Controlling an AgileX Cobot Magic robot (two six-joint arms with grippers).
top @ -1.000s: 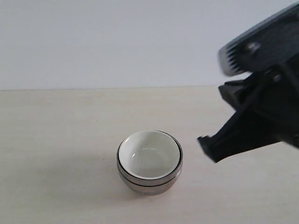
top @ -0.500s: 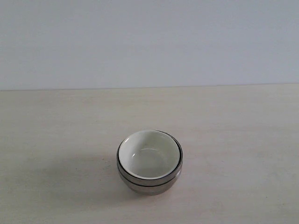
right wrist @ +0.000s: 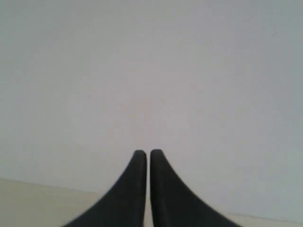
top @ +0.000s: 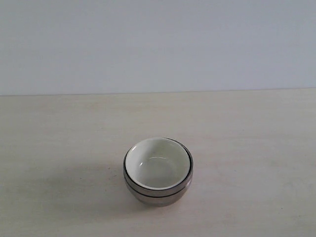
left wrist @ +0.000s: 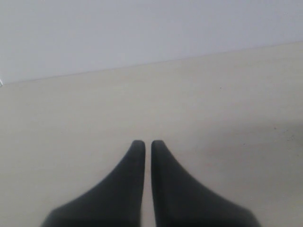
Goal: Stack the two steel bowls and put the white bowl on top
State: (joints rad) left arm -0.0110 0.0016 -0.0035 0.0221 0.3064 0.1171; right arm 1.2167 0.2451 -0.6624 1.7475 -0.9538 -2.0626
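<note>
**Neatly nested: bowls stacked mid-table**

The glossy white bowl (top: 157, 167) sits inside the two steel bowls (top: 158, 193), whose mirror-bright rounded walls show as bands split by a dark line, on the pale matte table (top: 59, 128). The left gripper (left wrist: 143, 143), its tapered fingers nearly touching, grips nothing above bare tabletop. The right gripper (right wrist: 143, 152), likewise closed and empty, faces the wall (right wrist: 151, 71). How far either gripper is from the stack cannot be told.

This looks like a robot lab bench, though little in view settles it. A pale wood-grain table (top: 247, 128) meets a plain white wall (top: 158, 44) under flat, even light. The black left gripper (left wrist: 147, 143) and right gripper (right wrist: 148, 153) mark it as a robot rig.
</note>
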